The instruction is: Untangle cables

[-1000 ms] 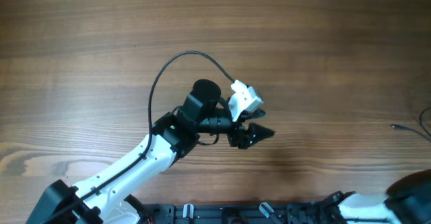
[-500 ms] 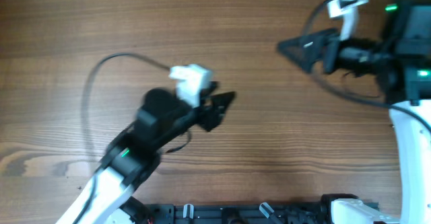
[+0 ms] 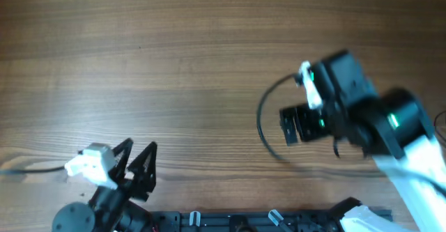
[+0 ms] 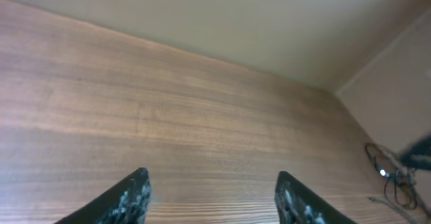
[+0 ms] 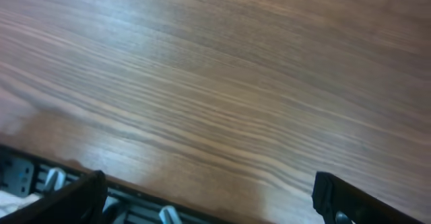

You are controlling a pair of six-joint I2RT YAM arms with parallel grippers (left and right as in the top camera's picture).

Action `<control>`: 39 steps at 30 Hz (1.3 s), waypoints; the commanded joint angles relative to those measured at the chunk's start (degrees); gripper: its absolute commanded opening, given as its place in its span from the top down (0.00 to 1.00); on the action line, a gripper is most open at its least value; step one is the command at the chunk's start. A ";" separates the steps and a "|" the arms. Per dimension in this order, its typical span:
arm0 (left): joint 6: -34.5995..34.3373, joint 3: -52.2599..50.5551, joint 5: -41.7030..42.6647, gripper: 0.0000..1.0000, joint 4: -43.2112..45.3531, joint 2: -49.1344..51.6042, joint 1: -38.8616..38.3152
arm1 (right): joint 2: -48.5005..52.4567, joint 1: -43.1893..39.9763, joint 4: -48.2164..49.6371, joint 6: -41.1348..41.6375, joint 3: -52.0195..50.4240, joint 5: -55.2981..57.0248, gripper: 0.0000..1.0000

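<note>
Left gripper (image 4: 212, 192) splayed, right gripper (image 5: 209, 192) splayed (overhead blurred)

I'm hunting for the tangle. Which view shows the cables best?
Left wrist: the cables lie bundled at its lower right. Overhead catches at most a sliver at its right border, past the right arm. Right wrist shows none.

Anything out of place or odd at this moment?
Nothing is damaged or spilled. Oddly for an untangling task, the left gripper and right gripper are both open and empty, and the only loose cables lie at the far right edge of the table, away from both.
</note>
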 commanded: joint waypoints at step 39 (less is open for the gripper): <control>-2.08 0.00 -13.11 0.26 -0.44 -2.23 0.22 | -47.47 13.62 67.93 -26.40 -38.07 18.49 0.00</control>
